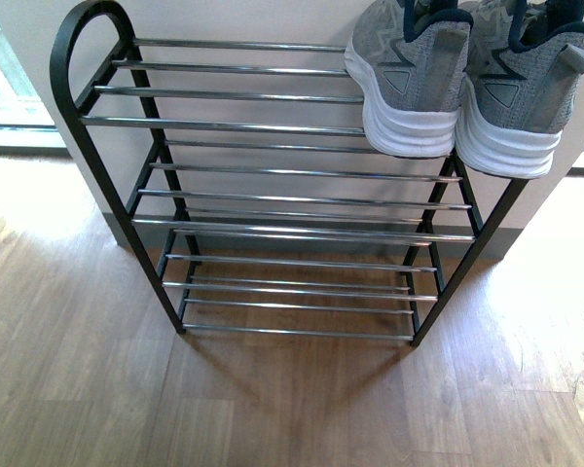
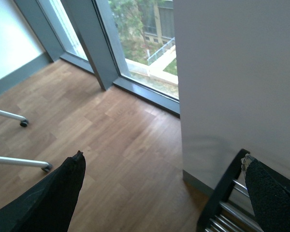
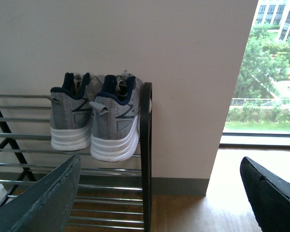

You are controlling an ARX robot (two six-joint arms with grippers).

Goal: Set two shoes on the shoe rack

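two shoes (image 3: 111,126) atop shoe rack (image 3: 145,145), right tool (image 3: 159,162) gaping, apart

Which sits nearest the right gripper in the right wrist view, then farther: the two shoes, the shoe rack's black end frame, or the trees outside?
1. The shoe rack's black end frame, at its right end, ahead of the right gripper.
2. The two shoes, heels out on the top shelf beside it.
3. The trees, far outside, farthest.

Dark matte jaws in both wrist views, broad tapering fingers (image 2: 53,198), rough grainy surface
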